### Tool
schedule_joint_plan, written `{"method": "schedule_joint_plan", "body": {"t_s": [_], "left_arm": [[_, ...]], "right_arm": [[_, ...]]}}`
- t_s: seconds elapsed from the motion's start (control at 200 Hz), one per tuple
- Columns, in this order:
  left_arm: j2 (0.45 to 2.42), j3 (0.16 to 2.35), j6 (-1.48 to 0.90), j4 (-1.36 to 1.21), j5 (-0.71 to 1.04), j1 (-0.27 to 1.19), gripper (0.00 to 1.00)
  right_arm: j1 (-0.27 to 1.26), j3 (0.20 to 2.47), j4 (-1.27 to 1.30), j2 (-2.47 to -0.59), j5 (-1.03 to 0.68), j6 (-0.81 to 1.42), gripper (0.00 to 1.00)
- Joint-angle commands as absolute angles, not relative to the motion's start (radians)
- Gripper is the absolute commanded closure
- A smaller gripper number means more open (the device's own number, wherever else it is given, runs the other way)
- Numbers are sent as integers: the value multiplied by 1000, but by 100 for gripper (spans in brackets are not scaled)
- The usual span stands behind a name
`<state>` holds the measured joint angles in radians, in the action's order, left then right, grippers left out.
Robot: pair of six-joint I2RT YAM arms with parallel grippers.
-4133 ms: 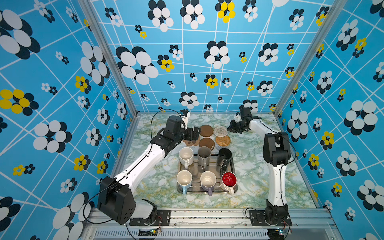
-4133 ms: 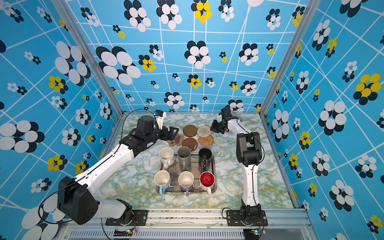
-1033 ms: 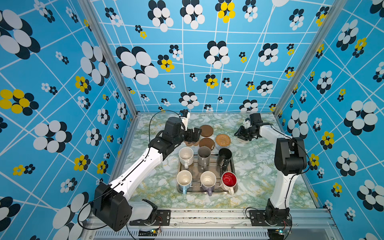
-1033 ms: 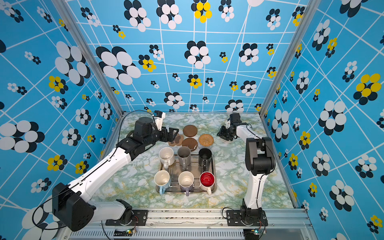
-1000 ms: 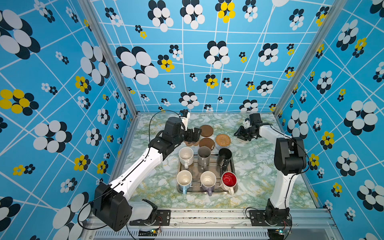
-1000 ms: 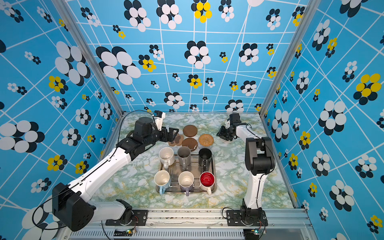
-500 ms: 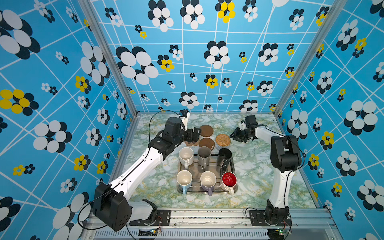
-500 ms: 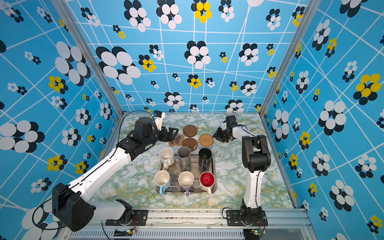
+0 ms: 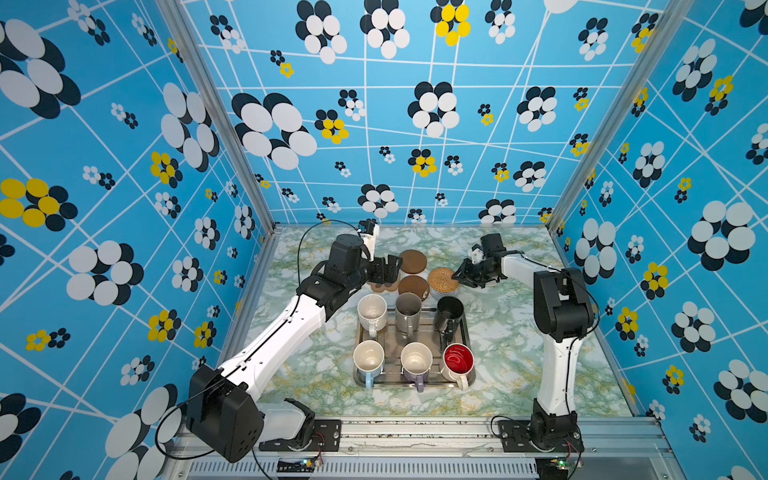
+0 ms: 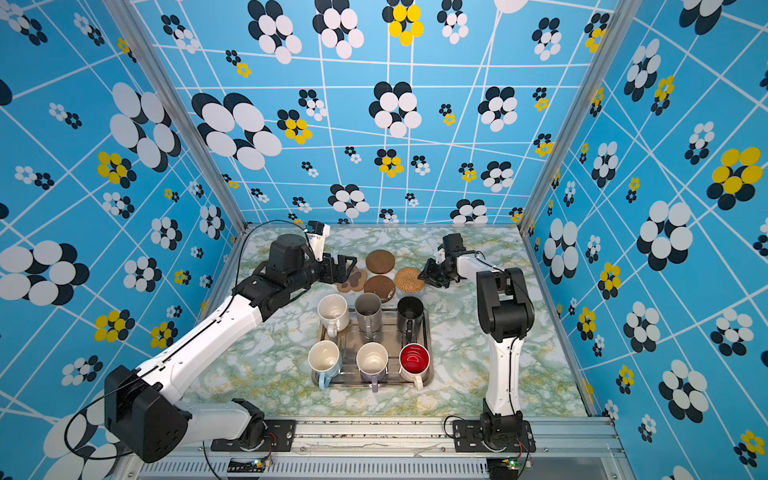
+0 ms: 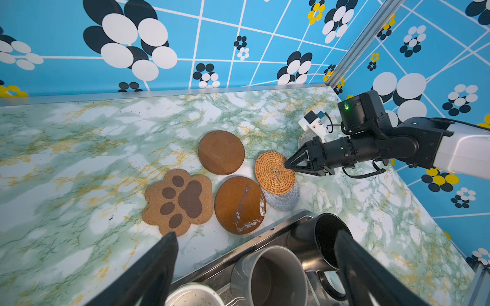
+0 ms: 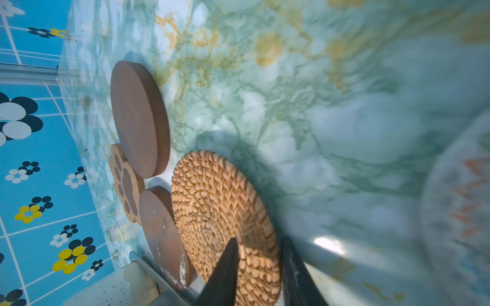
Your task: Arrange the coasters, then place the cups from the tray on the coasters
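Rattan coaster [image 11: 274, 172] overlaps woven coaster [image 11: 283, 198]; right pincer [image 11: 286, 166] perhaps pinches its rim.

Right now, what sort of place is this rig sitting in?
Likely a robot data-collection booth, not a real kitchen: flower-print blue walls on aluminium posts close in three sides of a marble-print tabletop, and the left arm and right arm are bolted to a front rail.
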<state>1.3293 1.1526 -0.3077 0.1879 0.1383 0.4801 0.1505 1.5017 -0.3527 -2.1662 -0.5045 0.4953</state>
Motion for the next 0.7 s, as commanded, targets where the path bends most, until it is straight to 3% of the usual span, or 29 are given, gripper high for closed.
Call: {"method": "schedule_joint_plan", "body": {"t_s": [0.0,0.5,0.695], "left_arm": [[1324,1159,-316,186,129,488,6],[1321,1158,-309,194,121,488,6],[1317,1155,-310,194,120,488,6]], "right_arm": [[151,1520,-366,-2201,-517,505,72],[151,1579,-398,-2212,-495,494,100],[152,1618,-429,-2208,-478,476,100]]}}
